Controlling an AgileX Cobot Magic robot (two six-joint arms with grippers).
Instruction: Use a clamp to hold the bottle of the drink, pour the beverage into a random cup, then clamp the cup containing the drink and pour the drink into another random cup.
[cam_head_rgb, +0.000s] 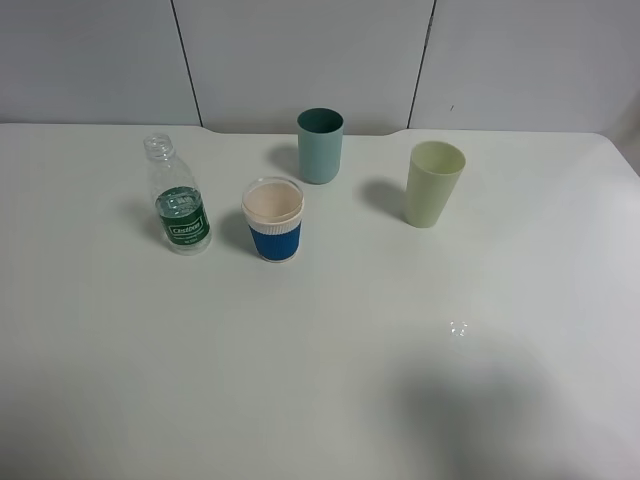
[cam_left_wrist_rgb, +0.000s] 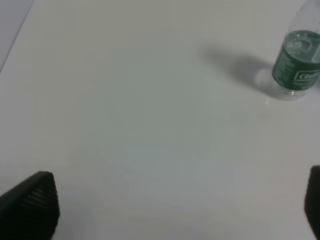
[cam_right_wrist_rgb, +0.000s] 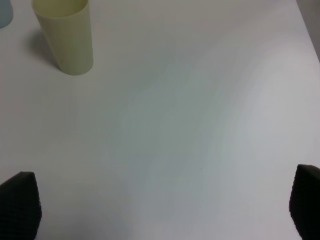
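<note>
Both grippers' jaws gape, empty; teal cup (cam_head_rgb: 320, 146) right of bottle (cam_head_rgb: 179, 209), seemingly uncapped.

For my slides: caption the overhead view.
Bottle, blue cup, teal cup and pale green cup upright on white table.

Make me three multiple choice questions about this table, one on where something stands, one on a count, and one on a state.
1. What stands just left of the blue cup in the high view?
A. teal cup
B. bottle
C. yellow-green cup

2. How many cups are on the table?
A. two
B. three
C. four

3. How is the bottle's top?
A. capped
B. uncapped
C. covered by a cup

Answers:
1 B, the bottle stands beside the blue cup's left.
2 B, blue, teal cup and yellow-green cup.
3 B, its neck shows an open mouth.
</note>
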